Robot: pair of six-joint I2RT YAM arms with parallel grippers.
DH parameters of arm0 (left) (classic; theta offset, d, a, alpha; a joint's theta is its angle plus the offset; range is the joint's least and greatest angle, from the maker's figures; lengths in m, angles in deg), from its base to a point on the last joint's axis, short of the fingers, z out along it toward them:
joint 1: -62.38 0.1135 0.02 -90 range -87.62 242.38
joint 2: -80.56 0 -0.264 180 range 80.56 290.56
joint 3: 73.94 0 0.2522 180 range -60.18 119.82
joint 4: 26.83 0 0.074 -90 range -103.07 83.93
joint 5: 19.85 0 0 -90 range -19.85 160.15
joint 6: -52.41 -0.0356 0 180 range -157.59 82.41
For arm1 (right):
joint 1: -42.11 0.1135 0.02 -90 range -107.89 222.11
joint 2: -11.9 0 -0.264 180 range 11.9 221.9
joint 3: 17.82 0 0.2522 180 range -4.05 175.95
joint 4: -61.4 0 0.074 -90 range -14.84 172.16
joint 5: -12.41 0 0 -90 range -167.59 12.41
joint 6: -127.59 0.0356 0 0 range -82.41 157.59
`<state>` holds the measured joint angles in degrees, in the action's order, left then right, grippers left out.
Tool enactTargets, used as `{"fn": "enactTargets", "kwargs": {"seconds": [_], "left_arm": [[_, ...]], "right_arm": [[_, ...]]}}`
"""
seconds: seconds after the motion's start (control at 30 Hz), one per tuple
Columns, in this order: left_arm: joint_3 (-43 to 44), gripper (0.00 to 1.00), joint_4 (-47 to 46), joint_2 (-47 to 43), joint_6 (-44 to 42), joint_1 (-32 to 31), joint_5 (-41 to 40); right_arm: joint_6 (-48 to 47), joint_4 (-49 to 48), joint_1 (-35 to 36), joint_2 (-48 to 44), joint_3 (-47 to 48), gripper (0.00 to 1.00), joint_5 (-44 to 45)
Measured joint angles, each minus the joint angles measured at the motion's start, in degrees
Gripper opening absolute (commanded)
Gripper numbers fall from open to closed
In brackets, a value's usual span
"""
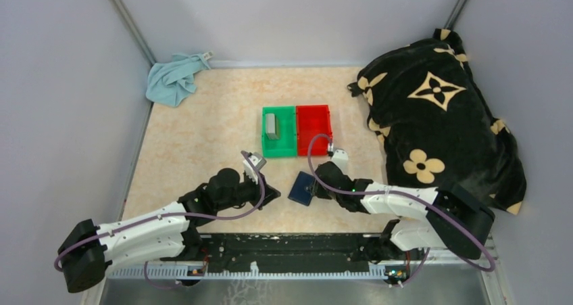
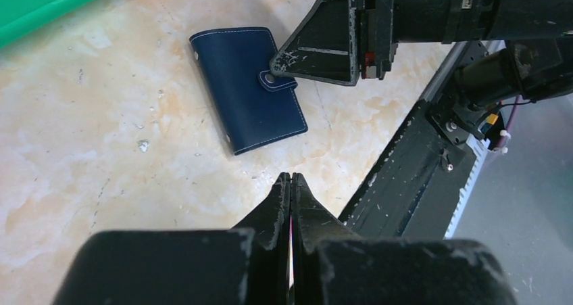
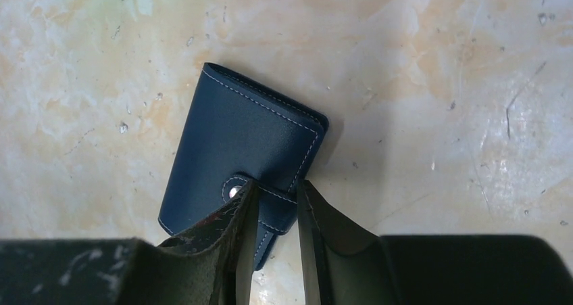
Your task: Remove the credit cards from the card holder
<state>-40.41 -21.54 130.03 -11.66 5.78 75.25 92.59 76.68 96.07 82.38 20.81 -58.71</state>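
The card holder (image 1: 302, 188) is a navy-blue wallet lying shut and flat on the tabletop, its snap tab fastened. It also shows in the left wrist view (image 2: 246, 88) and the right wrist view (image 3: 236, 149). My right gripper (image 3: 277, 183) is down at the wallet's edge, jaws narrowly open with the snap tab between the fingertips; it shows in the top view (image 1: 317, 183) too. My left gripper (image 2: 291, 178) is shut and empty, just left of the wallet (image 1: 273, 193). A grey block (image 1: 271, 126) lies in the green bin. No cards show.
The green bin (image 1: 278, 151) and the red bin (image 1: 314, 149) stand side by side behind the wallet. A black flower-patterned blanket (image 1: 439, 109) fills the right side. A light blue cloth (image 1: 174, 80) lies at the back left. The black base rail (image 1: 290, 251) runs along the near edge.
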Motion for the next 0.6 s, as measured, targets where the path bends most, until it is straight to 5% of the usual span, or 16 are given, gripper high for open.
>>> {"fn": "enactTargets", "kwargs": {"seconds": [0.27, 0.6], "left_arm": [[-1.25, 0.0, -0.35, 0.59, 1.11, 0.0, -3.43], [-1.75, 0.0, -3.1, 5.22, 3.39, 0.0, -3.76]], "right_arm": [[-7.52, 6.47, 4.63, 1.33, 8.26, 0.41, 4.13], [-11.85, 11.39, 10.23, 10.58, 15.72, 0.43, 9.6]]}}
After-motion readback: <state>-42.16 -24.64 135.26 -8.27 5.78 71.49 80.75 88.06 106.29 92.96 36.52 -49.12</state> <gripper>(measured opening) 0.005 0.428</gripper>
